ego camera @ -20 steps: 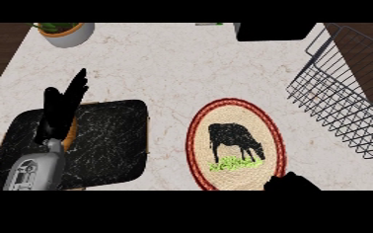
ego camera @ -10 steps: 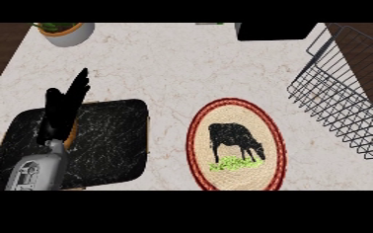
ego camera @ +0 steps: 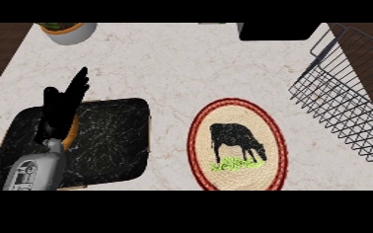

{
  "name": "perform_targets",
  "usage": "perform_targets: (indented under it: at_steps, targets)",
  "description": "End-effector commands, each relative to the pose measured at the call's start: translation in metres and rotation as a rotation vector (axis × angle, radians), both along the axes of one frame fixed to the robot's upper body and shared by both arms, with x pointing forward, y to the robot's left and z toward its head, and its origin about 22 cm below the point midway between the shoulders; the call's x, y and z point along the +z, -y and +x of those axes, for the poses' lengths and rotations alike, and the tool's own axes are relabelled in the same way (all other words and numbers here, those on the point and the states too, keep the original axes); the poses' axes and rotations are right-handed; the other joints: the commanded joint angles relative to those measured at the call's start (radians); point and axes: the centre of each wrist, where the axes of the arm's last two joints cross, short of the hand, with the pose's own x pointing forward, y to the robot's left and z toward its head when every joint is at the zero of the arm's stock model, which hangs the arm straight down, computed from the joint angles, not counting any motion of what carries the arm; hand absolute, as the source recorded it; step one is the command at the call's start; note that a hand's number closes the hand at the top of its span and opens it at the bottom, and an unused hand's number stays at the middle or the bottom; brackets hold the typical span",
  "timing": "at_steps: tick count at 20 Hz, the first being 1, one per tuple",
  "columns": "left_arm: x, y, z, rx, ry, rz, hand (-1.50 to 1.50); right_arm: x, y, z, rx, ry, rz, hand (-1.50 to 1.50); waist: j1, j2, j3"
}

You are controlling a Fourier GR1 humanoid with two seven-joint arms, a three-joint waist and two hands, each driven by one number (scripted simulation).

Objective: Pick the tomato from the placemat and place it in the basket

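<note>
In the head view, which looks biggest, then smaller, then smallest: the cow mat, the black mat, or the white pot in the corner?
1. Black mat, partly hidden by the arm.
2. Cow mat, close behind; these two look nearly alike.
3. White pot, smallest, though it is farther away and cut off at the top.

Setting read as a home kitchen. Desk [ego camera: 182,64] was pale marble-look stone with dark wood beyond its far edge. On it lay a round woven placemat [ego camera: 238,145] with a cow motif, a dark marbled tray [ego camera: 109,138], a wire basket [ego camera: 342,98], and a white pot [ego camera: 69,32] holding a plant.
</note>
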Motion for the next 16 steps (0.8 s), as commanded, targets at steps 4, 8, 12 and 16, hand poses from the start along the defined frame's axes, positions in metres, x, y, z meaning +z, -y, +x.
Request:
perform_targets:
  at_steps: [4, 8, 12, 16]
  targets:
    - [-0.007, 0.000, -0.007, -0.023, -0.005, 0.005, 0.00, 0.061, 0.000, -0.010, -0.088, 0.162, 0.051, 1.50, 0.023, 0.002, -0.003]
    - [-0.009, 0.015, 0.000, -0.023, -0.008, 0.001, 0.00, 0.083, 0.015, 0.010, -0.223, 0.260, -0.113, 1.50, 0.017, 0.002, -0.004]
    - [-0.002, 0.007, 0.004, -0.022, -0.008, -0.005, 0.00, 0.119, 0.039, 0.034, -0.357, 0.334, -0.283, 1.50, 0.025, 0.000, -0.003]
    - [0.007, 0.016, 0.016, -0.032, -0.003, 0.003, 0.00, 0.164, 0.077, 0.078, -0.411, 0.254, -0.333, 1.50, 0.037, 0.003, 0.001]
